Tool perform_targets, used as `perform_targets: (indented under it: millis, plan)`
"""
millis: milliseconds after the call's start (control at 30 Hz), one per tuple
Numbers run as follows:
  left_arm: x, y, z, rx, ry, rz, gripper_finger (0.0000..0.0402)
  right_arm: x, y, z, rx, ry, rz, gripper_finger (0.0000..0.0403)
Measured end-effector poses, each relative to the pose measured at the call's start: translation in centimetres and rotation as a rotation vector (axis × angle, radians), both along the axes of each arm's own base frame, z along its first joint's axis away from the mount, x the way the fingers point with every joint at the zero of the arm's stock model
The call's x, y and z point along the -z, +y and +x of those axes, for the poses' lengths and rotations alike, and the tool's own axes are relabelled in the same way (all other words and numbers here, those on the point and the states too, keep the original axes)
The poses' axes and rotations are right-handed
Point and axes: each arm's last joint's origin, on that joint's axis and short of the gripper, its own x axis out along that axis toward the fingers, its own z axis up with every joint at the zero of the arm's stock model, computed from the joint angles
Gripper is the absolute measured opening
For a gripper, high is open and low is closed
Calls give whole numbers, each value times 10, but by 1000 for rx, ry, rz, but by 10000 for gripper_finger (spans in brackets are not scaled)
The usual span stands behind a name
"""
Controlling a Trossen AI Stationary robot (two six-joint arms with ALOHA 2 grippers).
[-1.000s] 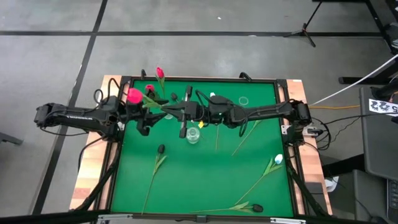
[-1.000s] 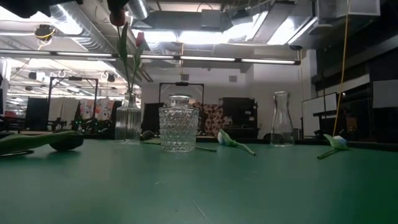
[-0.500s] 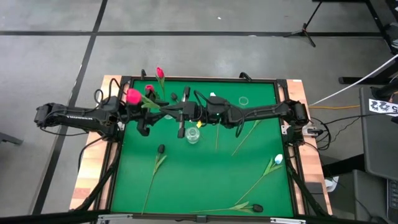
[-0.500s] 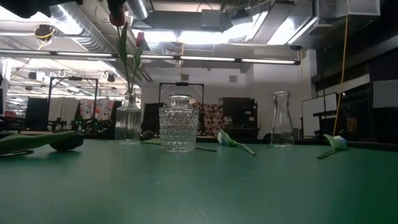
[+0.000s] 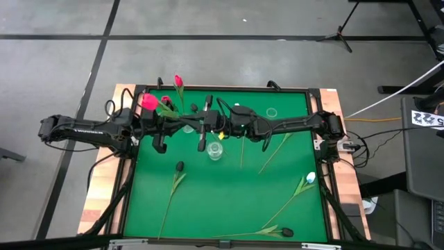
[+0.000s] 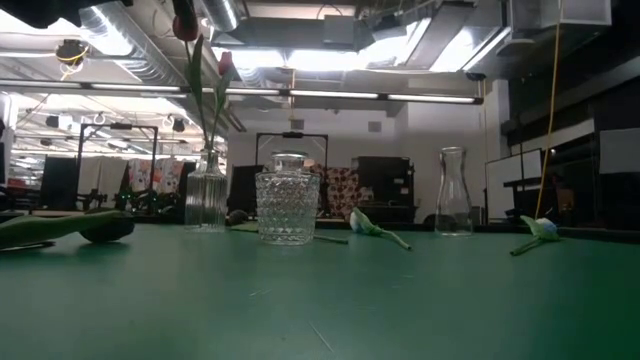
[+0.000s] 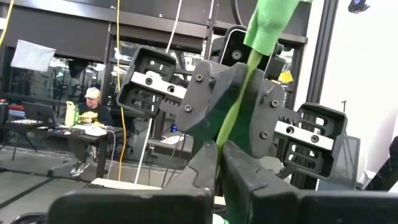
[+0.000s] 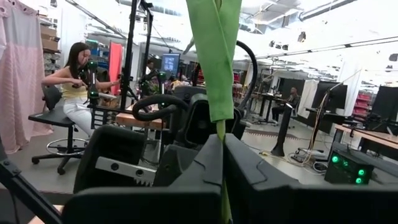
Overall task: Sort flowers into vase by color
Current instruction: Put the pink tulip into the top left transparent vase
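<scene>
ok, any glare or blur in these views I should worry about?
Low view: ceiling lights blow out bright, so the glass vases read backlit and the table is dim. Right wrist view: the near green stem is soft, the background window light washed out. Left wrist view: white glare at the far side, and the near fingers are blurred. High view: even, no glare.

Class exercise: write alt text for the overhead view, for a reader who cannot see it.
Above a green table, the left tool and right tool meet, both shut on one pink tulip stem. Loose tulips lie around a glass jar.
</scene>
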Motion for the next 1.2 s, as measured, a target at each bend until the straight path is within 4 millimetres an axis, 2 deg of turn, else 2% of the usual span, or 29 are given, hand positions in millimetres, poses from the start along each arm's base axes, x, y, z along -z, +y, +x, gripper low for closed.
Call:
perform_targets:
  millis: [200,400,533,667,800,900,1067,1200]
  plan:
    - [1,0,0,-10,12,3,6,3,0,1,-8,30,19,34]
    - [0,1,-1,-23,6,4,4,2,-3,0,-15,37,13,116]
    - [-8,1,-10,-60,-54,-7,2,-13,-8,-10,-18,9,-11,175]
    - [-13,2,-20,-105,-75,3,2,-36,-12,-25,-14,-47,-43,212]
    - [-17,3,-32,-162,-95,9,1,-57,-13,-41,16,-88,-96,225]
    - [-20,2,-41,-164,-109,9,1,-64,-14,-49,30,-62,-129,224]
    - [-23,1,-57,-163,-134,5,1,-52,-19,-47,66,82,-172,211]
    - [-18,-1,-65,-138,-76,-28,0,-39,-29,-46,98,223,-165,204]
